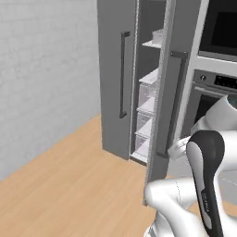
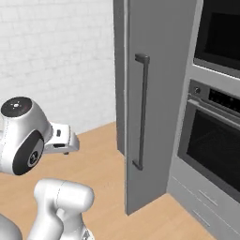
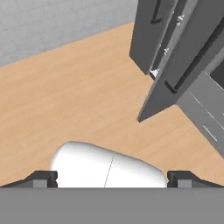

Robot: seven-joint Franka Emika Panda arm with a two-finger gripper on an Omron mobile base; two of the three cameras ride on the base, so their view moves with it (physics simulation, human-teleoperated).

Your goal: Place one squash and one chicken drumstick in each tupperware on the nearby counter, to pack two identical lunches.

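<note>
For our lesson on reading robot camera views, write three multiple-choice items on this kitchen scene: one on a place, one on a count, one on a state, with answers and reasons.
1. Where does the built-in oven stand relative to the fridge?
A. on the wall side of it
B. on the side away from the brick wall
C. on top of it

2. How many fridge doors stand open?
A. none
B. one
C. two

3. What state is the claw in?
A. open, holding nothing
B. shut on a squash
C. shut on a door handle

Answers:
1 B: the oven sits beside the fridge, opposite the white brick wall.
2 B: only the right door is swung out, showing shelves and drawers behind it.
3 A: in the hand view the fingertips stand far apart, the claw over wooden floor.
</note>
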